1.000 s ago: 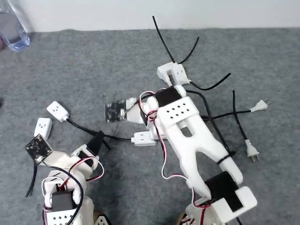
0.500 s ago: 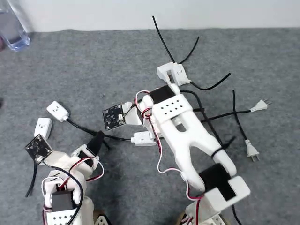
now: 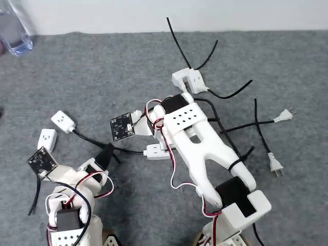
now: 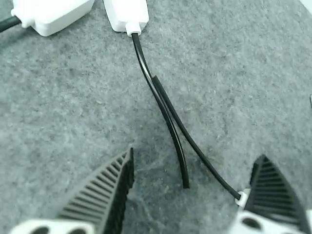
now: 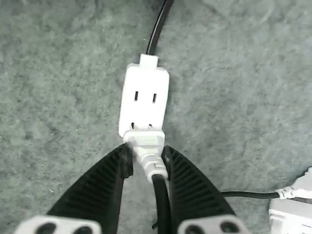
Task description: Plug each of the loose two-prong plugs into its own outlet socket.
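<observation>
My right gripper (image 5: 146,152) clamped on white two-prong plug (image 5: 145,139), mid-table. Dead ahead: white rectangular outlet block (image 5: 145,100), touching plug nose, long axes in line. My left gripper (image 4: 195,157) jaws apart over black cords (image 4: 165,117), farther off.

Bright, even light fell softly from above. The grey mat (image 3: 102,72) carried only faint shadows under the right arm (image 3: 205,148) and beside the socket (image 5: 145,100), whose white plastic shone pale.
</observation>
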You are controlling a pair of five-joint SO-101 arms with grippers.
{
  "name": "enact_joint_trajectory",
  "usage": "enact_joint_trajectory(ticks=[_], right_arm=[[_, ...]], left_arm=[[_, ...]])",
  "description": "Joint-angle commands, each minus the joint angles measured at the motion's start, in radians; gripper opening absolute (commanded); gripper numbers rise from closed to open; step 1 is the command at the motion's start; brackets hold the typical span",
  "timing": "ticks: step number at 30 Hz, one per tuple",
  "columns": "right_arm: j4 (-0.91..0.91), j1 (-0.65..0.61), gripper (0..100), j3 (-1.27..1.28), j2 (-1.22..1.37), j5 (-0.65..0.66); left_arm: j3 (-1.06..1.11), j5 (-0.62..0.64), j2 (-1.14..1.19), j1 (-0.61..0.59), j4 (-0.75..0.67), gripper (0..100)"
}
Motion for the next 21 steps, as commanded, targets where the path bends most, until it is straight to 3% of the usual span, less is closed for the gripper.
enact_joint_trajectory(ticks=[1, 21], right_arm=[[-0.018, 0.016, 0.8, -0.054, -0.002, -0.012], [-0.062, 0.016, 0.8, -0.058, 0.11, -0.012]], left_arm=[[-0.008, -0.008, -0.008, 0.0, -0.018, 36], [-0.008, -0.008, -0.008, 0.0, -0.015, 36]])
